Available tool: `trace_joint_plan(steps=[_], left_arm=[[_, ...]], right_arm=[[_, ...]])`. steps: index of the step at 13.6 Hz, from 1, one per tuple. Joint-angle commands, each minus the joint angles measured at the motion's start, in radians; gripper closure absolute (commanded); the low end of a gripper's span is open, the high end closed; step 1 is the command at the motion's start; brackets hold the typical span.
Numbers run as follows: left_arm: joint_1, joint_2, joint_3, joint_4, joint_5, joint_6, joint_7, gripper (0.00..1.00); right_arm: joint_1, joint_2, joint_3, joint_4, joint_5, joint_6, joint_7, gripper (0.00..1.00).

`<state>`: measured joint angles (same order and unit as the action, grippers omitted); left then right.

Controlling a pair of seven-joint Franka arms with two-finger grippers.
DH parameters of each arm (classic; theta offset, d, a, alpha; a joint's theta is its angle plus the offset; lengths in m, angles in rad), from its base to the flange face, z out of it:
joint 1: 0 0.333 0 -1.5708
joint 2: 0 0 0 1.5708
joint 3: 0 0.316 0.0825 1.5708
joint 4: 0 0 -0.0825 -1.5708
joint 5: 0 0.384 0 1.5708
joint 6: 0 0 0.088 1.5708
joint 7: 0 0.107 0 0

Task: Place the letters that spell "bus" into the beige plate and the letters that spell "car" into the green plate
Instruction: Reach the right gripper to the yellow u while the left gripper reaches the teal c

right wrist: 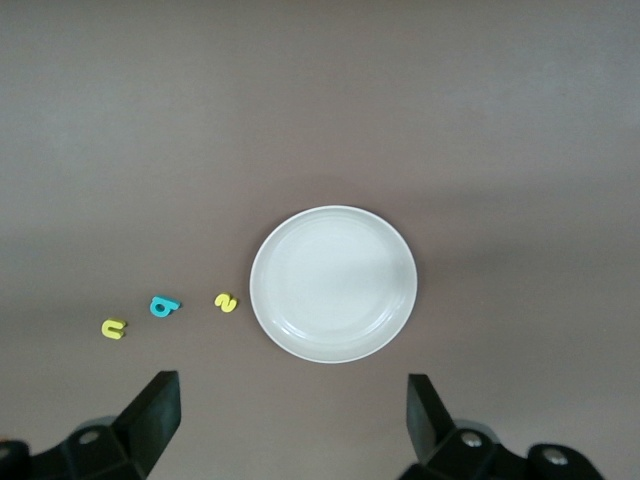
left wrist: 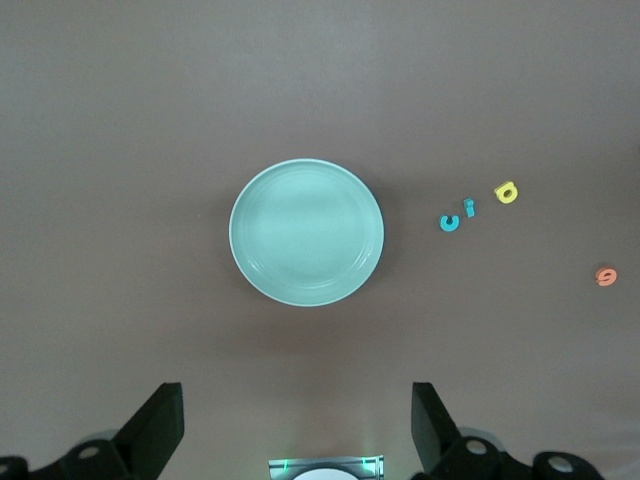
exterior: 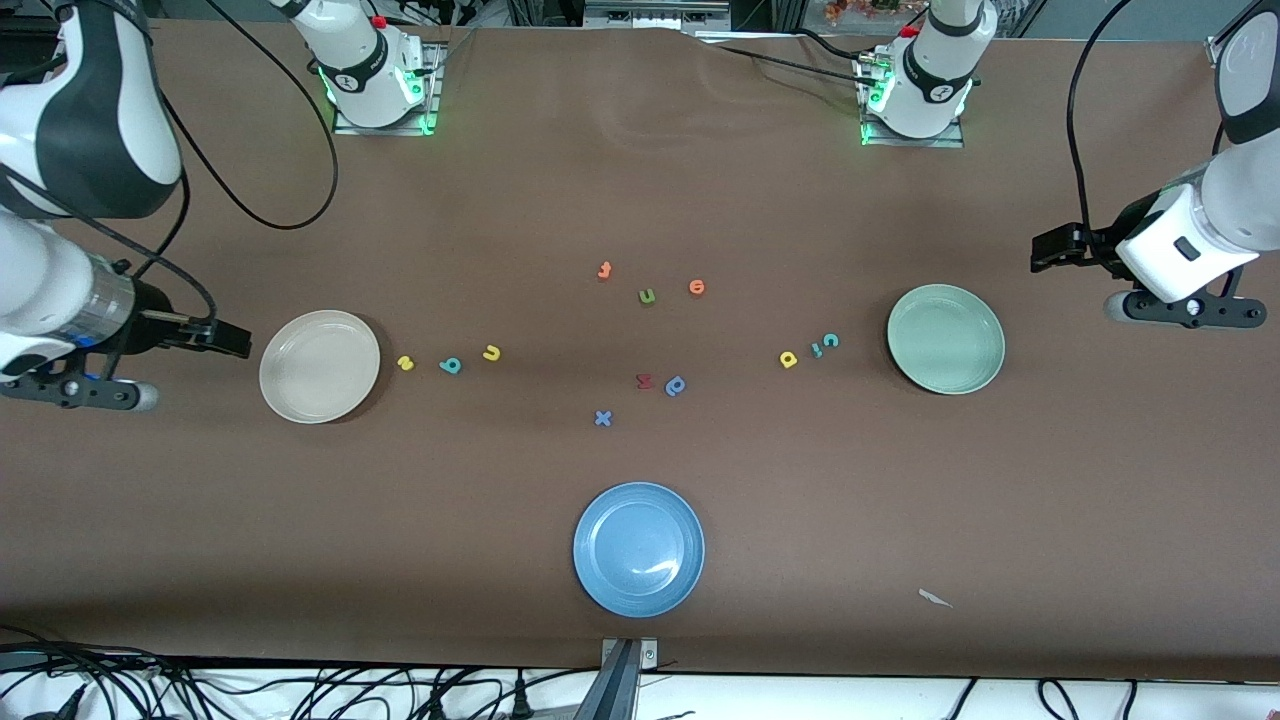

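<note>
Handling the letters calls for a light pinch across each thin stroke; they look tiny, light and easily flicked. Yellow s [exterior: 405,363], teal b [exterior: 450,366] and yellow u [exterior: 491,353] lie beside the beige plate [exterior: 285,385]. Yellow a [exterior: 788,359], teal r [exterior: 816,349] and teal c [exterior: 830,341] lie beside the green plate [exterior: 975,375]. Open surface [exterior: 900,500] surrounds both rows. Left tool [left wrist: 297,430] and right tool [right wrist: 292,425] wait, spread and empty, over the surface ends.

Three plates sit on the desk: one beige plate [exterior: 319,366], one green plate [exterior: 945,338], one blue plate [exterior: 638,548]. Twelve small letters lie between them: three yellow, three teal, two orange, two blue-toned, one olive, one red.
</note>
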<state>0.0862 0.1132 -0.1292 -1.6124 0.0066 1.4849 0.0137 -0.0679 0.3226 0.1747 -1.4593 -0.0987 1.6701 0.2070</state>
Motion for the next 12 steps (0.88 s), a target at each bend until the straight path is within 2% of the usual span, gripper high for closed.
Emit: trace_joint_plan(steps=[1,3,5,7,10,12], left_arm=[[0.012,-0.021,-0.001,-0.040,-0.019,0.002,-0.009,0.00],[-0.005,-0.026,-0.006,-0.081,-0.036,0.046,-0.070,0.00],[-0.029,-0.079,-0.039,-0.244,-0.088,0.214,-0.161,0.00],[-0.029,-0.105,-0.104,-0.375,-0.096,0.360,-0.220,0.00],[-0.031,-0.096,-0.182,-0.466,-0.096,0.492,-0.293,0.00],[-0.034,-0.081,-0.208,-0.545,-0.096,0.618,-0.305,0.00]], right_arm=[[0.054,0.025,0.000,-0.009,0.007,0.025,0.072,0.00],[0.092,0.061,0.000,-0.009,0.013,0.060,0.147,0.00],[0.135,0.102,0.000,-0.009,0.016,0.069,0.213,0.00],[0.187,0.156,0.002,-0.009,0.020,0.092,0.308,0.00],[0.253,0.213,0.002,-0.010,0.025,0.144,0.393,0.00],[0.284,0.254,0.000,-0.015,0.025,0.184,0.400,0.01]])
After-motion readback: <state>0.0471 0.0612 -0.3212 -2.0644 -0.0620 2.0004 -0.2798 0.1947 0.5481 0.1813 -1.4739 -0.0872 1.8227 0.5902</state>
